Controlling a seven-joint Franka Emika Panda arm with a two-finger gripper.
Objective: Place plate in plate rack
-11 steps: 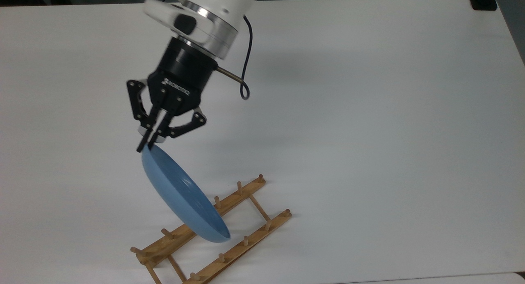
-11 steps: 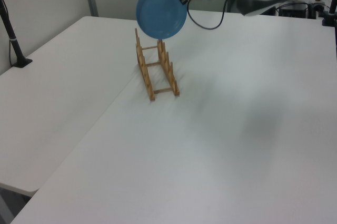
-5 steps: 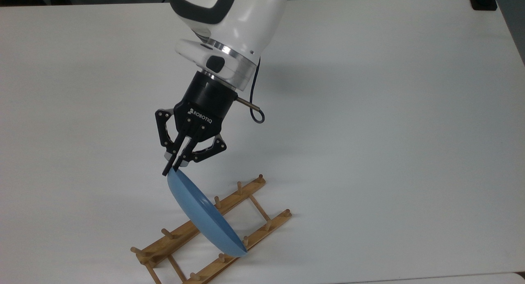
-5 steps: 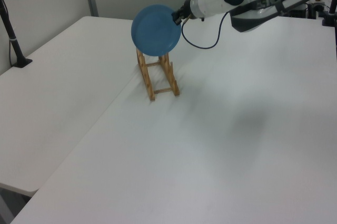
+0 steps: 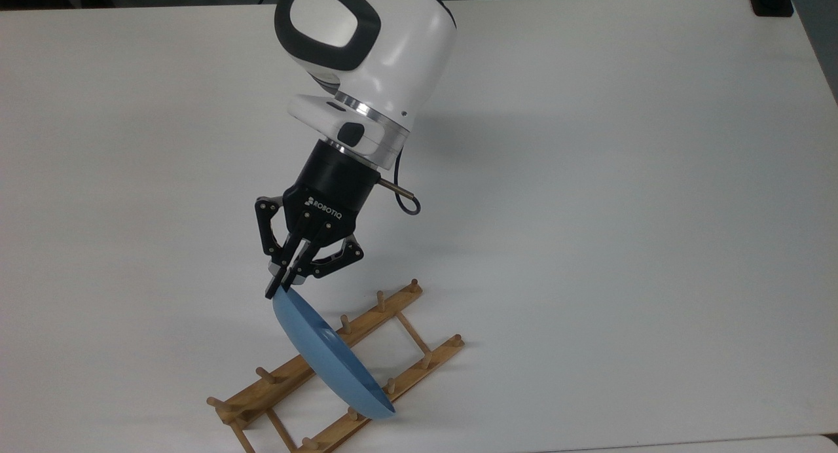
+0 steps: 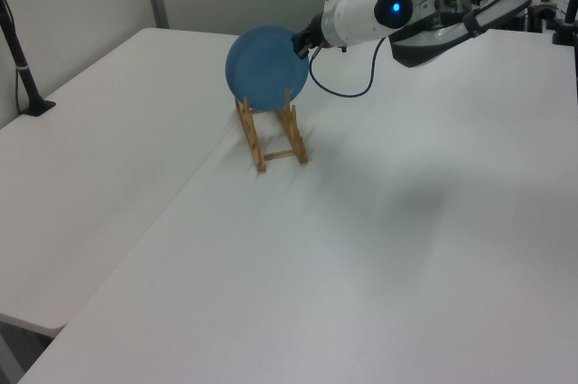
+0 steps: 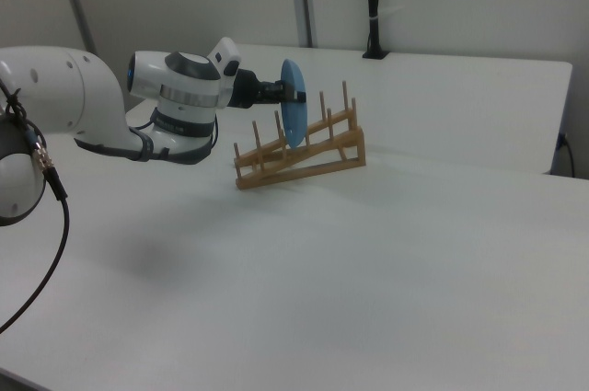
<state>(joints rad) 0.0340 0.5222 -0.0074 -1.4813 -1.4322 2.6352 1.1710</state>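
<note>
My jaws are pinched on the rim of the plate, gripping it at its upper edge, where my gripper meets the blue dish in the top view. I hold the plate on edge, nearly upright, so the top view sees it as a narrow slanted blue sliver running from my fingertips down toward the near side of the desk. In the left view the plate shows its full round face, standing above the plate rack, with my gripper on the plate's upper right rim in the left view.

The plate rack lies on the white desk near its close edge in the top view, a wooden frame of two long rails with upright pegs, set at a diagonal. The plate's lower edge is down among the pegs, crossing both rails about midway along the rack; I cannot tell whether it rests on the rails.

In the right view the plate appears edge-on, a thin blue disc standing between pegs of the rack, with my gripper reaching in from the right view's left. My white arm stretches over the desk behind the gripper.
</note>
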